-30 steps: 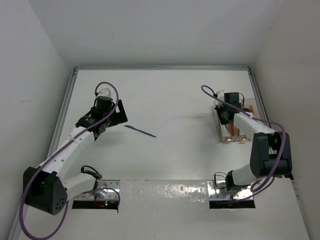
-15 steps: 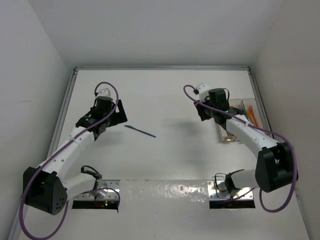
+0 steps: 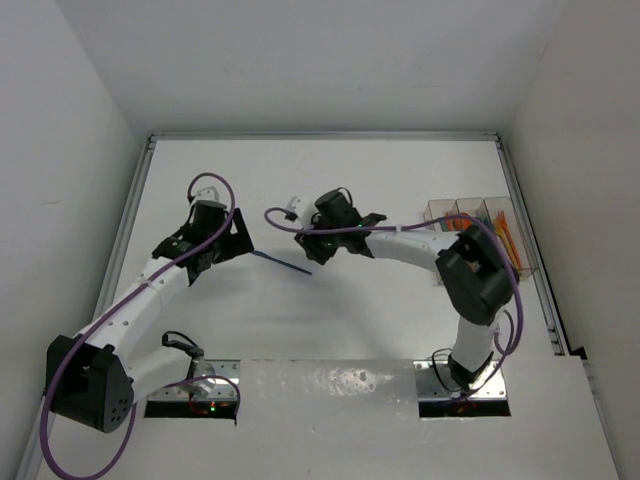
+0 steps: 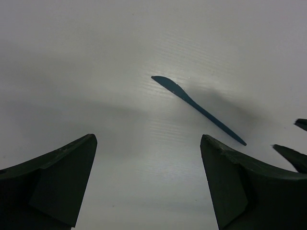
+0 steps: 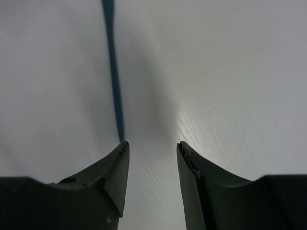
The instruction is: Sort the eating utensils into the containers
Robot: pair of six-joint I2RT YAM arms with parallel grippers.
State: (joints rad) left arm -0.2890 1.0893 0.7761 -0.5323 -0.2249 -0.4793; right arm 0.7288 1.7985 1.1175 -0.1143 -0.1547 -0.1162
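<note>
The bench (image 3: 330, 180) is seen as smooth, matt white, faintly ribbed under glare. The knife (image 4: 196, 109) is rendered in smooth blue plastic, the containers (image 3: 468, 208) in clear, glossy plastic.

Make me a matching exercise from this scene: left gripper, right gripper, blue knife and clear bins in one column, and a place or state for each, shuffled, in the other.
Column one
1. left gripper
2. right gripper
3. blue knife
4. clear bins

Column two
A. lying flat on the table between the two grippers
B. at the table's right edge, orange utensils inside
C. jaws spread wide, nothing held
D. jaws narrowly apart, close to the knife's handle tip

Pairs: 1-C, 2-D, 3-A, 4-B
</note>
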